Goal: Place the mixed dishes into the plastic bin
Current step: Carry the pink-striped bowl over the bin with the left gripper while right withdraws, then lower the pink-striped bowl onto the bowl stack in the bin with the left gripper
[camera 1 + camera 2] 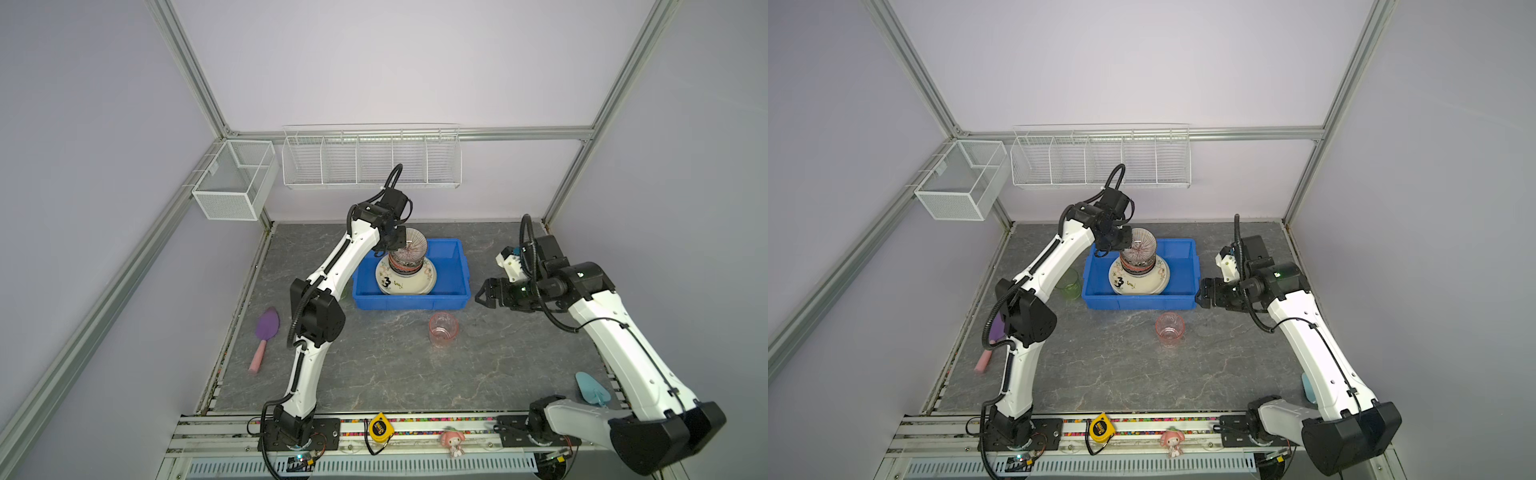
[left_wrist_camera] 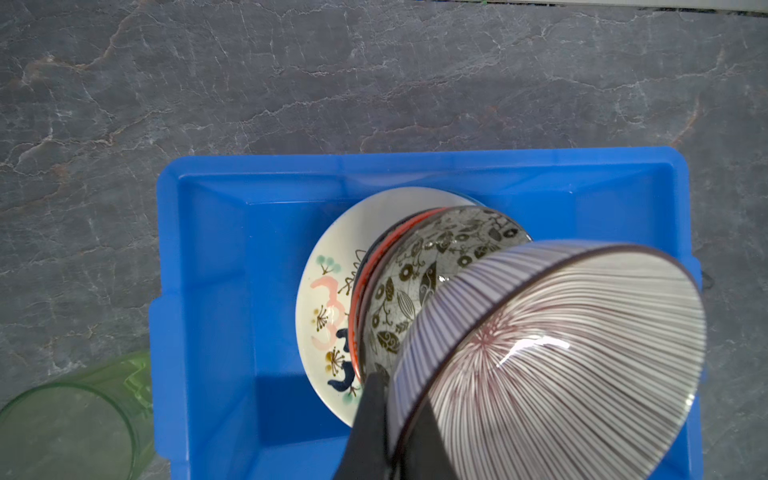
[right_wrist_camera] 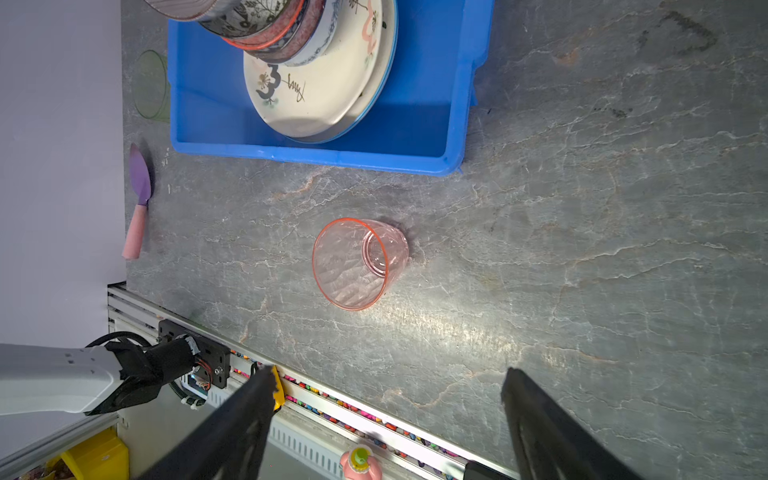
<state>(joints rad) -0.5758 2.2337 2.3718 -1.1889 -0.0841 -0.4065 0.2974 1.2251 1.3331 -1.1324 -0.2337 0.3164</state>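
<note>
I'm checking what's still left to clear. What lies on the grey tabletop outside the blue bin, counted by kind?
Cups: 2 (green cup, pink cup)
Spatulas: 2 (purple spatula, light-blue spatula)
Total: 4

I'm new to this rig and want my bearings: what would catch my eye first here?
The bright blue bin sits at the centre of the grey table, holding a stack of patterned bowls on a cream plate marked 3. The left gripper is shut on a striped bowl, tilted over that stack. In front of the bin a pink cup stands alone, and the right gripper hangs open to the bin's right.
</note>
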